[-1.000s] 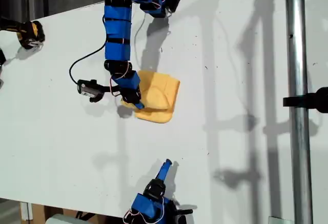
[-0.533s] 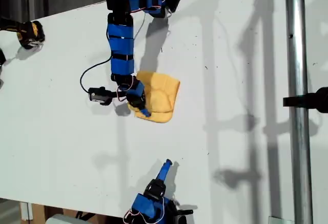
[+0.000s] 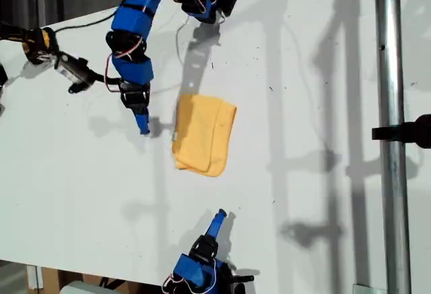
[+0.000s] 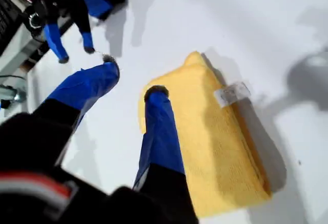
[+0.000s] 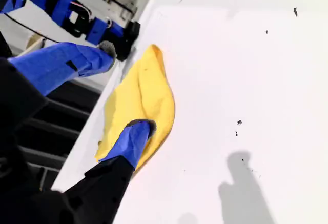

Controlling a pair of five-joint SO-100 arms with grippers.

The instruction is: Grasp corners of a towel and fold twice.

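The yellow towel (image 3: pixel 202 132) lies folded into a narrow rectangle on the white table (image 3: pixel 303 193), its white label (image 4: pixel 231 93) on the edge toward the exterior view's left. My first gripper (image 3: pixel 143 129) hangs just off that edge, clear of the cloth, open with nothing between its blue fingers (image 4: pixel 159 126). In the first wrist view the towel (image 4: pixel 225 147) sits beside one fingertip. My second gripper (image 3: pixel 219 218) rests near the table's front edge, short of the towel (image 5: pixel 148 80), and is open and empty. The corners are offset in the fold.
A metal pole (image 3: pixel 389 105) with a black clamp (image 3: pixel 404 132) runs down the exterior view's right. A yellow and black object (image 3: pixel 40 44) sits at the exterior view's upper left. A small camera on a cable (image 3: pixel 73 72) hangs beside the first arm.
My first gripper let go of the towel, rose off it and swung toward the exterior view's left. The towel now lies flat and folded. The second arm has not moved.
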